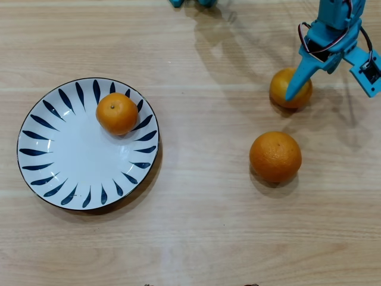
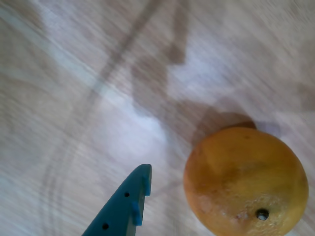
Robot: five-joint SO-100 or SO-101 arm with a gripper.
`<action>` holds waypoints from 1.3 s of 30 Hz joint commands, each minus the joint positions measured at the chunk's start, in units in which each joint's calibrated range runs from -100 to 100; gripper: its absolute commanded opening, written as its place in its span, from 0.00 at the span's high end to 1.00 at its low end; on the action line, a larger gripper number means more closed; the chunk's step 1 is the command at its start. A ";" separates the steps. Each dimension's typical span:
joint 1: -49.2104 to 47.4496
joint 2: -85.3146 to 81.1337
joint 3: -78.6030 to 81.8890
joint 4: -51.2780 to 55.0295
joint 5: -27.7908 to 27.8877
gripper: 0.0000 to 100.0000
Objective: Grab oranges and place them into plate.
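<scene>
Three oranges logged: one sits inside the plate point(image 1: 36, 179) near its upper rim point(image 1: 117, 113); two lie on the wood table point(image 1: 196, 238) well right of the plate. The larger orange point(image 1: 275, 156) rests alone; the smaller orange point(image 1: 290, 87) lies above it, farther from the plate. My gripper point(image 1: 309, 83) hangs over that smaller orange, spread and holding nothing. One blue finger point(image 1: 296, 83) crosses the fruit's top in the overhead view. In the wrist view the finger tip point(image 2: 138, 182) stands just left of the orange point(image 2: 245, 179), apart from it. Judgement: fruit must end up between my fingers, so I shift toward it before clamping.
</scene>
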 commanded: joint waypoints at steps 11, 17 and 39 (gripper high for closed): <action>3.29 0.18 -2.18 8.57 -5.56 0.49; 3.46 0.27 -2.36 8.31 -6.18 0.49; -1.06 2.29 -2.09 1.35 -9.48 0.49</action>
